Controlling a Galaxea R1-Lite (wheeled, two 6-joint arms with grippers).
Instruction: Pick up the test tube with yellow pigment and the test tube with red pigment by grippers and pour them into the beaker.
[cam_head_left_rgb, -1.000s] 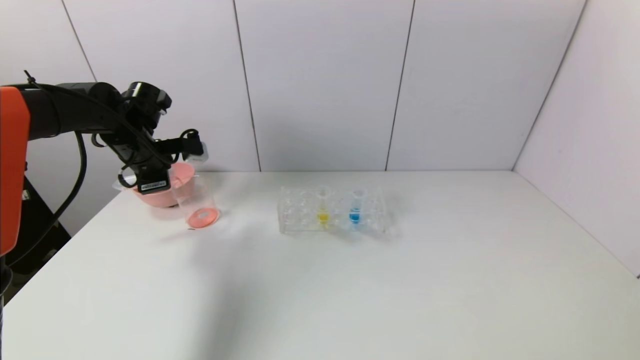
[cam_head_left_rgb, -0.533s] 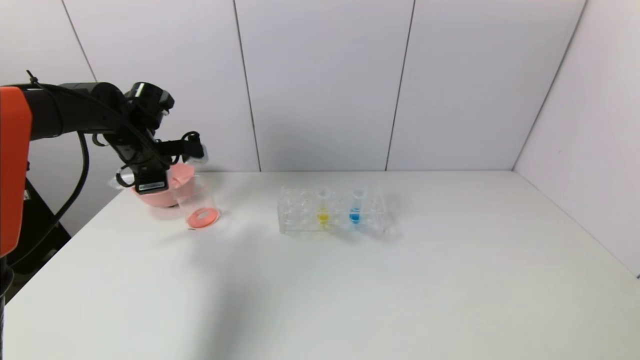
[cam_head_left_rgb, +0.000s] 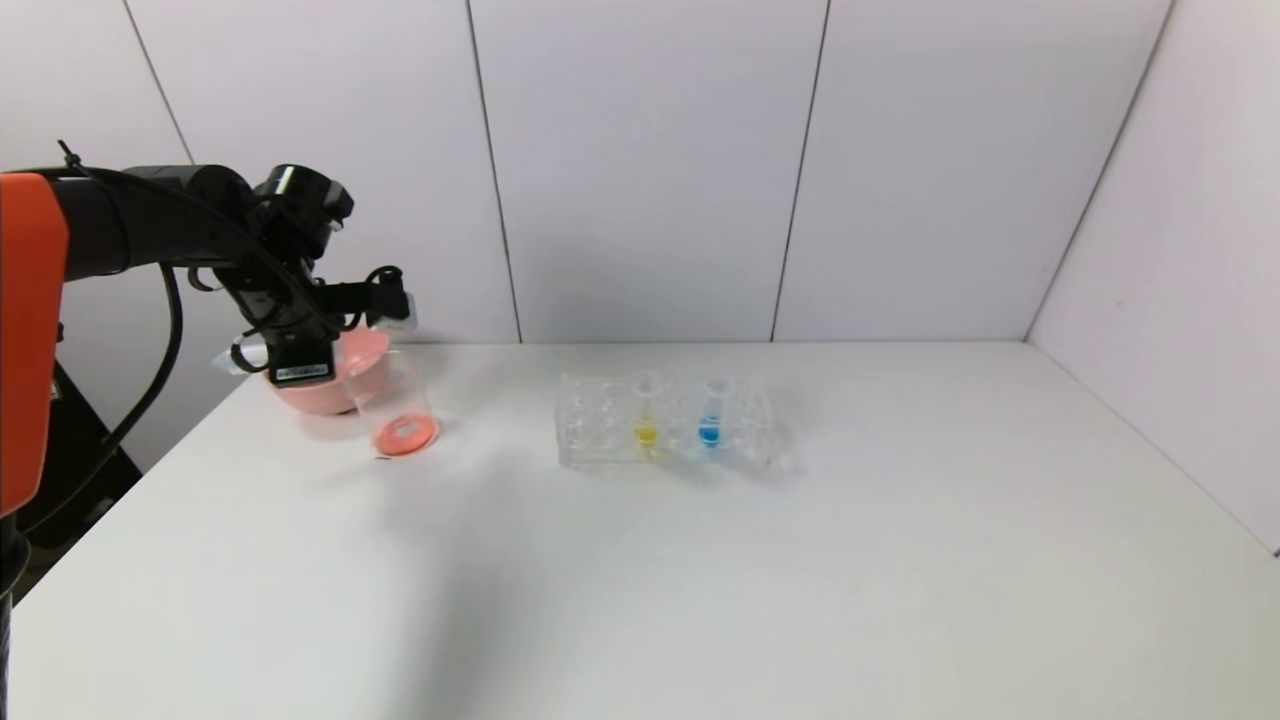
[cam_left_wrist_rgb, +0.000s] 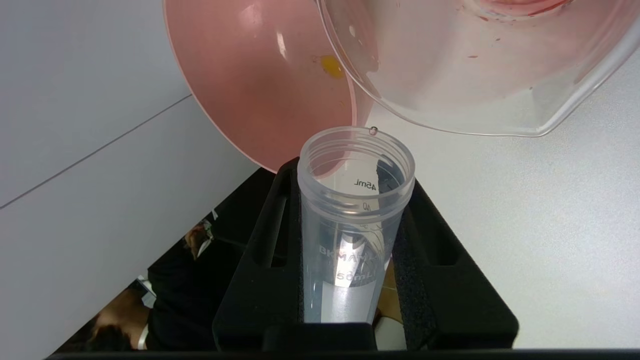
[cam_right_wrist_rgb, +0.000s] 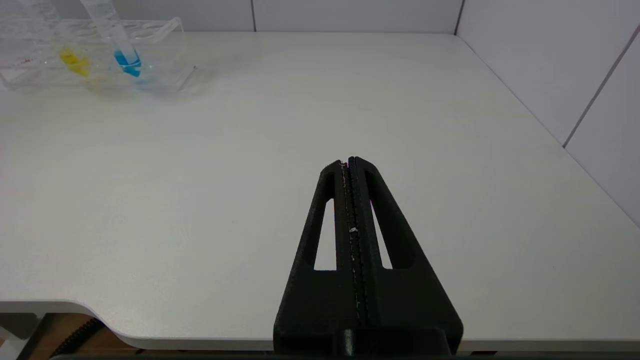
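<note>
Head view shows left gripper (cam_left_wrist_rgb: 356, 200) clenching emptied tube (cam_left_wrist_rgb: 356, 210), beaker (cam_left_wrist_rgb: 475, 65) cropped.

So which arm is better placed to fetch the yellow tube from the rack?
Probably the right: the right gripper is empty and has the rack holding the yellow tube off to its left. The left gripper is clamped on a clear tube by the beaker.
</note>
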